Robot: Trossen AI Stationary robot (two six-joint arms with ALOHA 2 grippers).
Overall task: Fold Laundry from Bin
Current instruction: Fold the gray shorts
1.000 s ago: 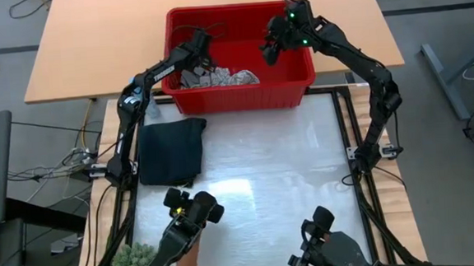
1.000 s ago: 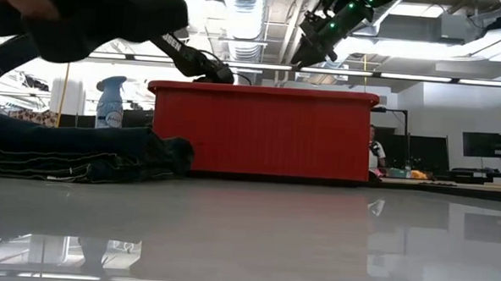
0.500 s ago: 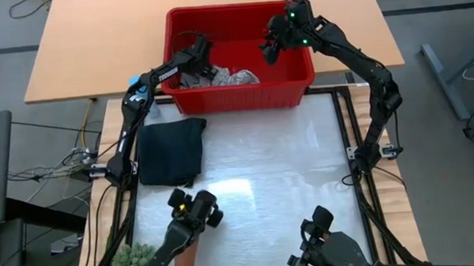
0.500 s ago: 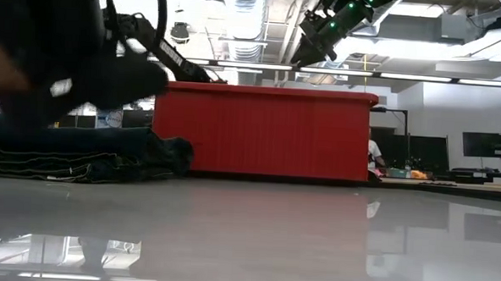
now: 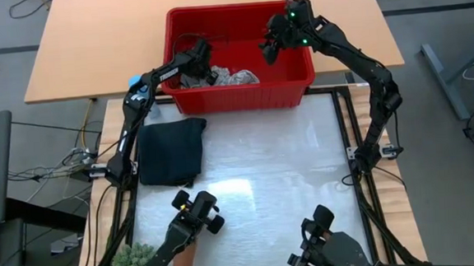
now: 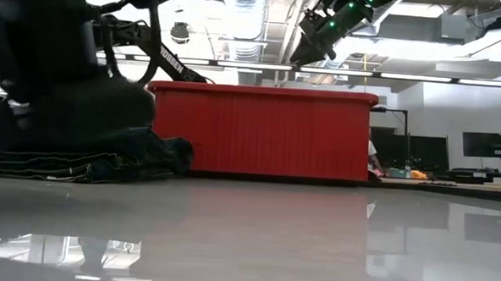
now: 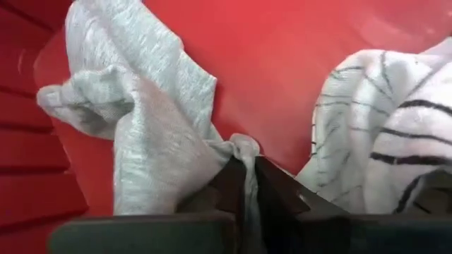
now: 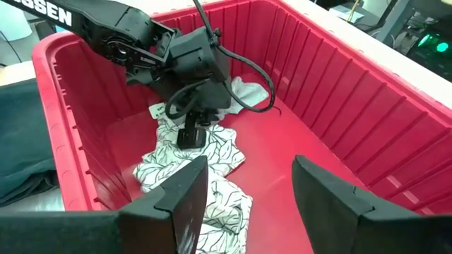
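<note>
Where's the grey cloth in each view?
High: hidden under the left pincer, inside the red bin.
Low: not visible; the bin wall blocks it.
Left wrist: grey cloth fills the left, pinched in the pincer.
Right wrist: barely visible beside the left pincer.
Shared landmark: the leaf-print cloth.

Left end effector [image 7: 244, 185] has apparently closed on grey cloth [image 7: 152, 134].

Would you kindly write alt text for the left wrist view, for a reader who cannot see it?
The left hand is shut on a fold of the plain grey cloth, inside the red bin. Beside it lies a white cloth with black leaf print.
</note>
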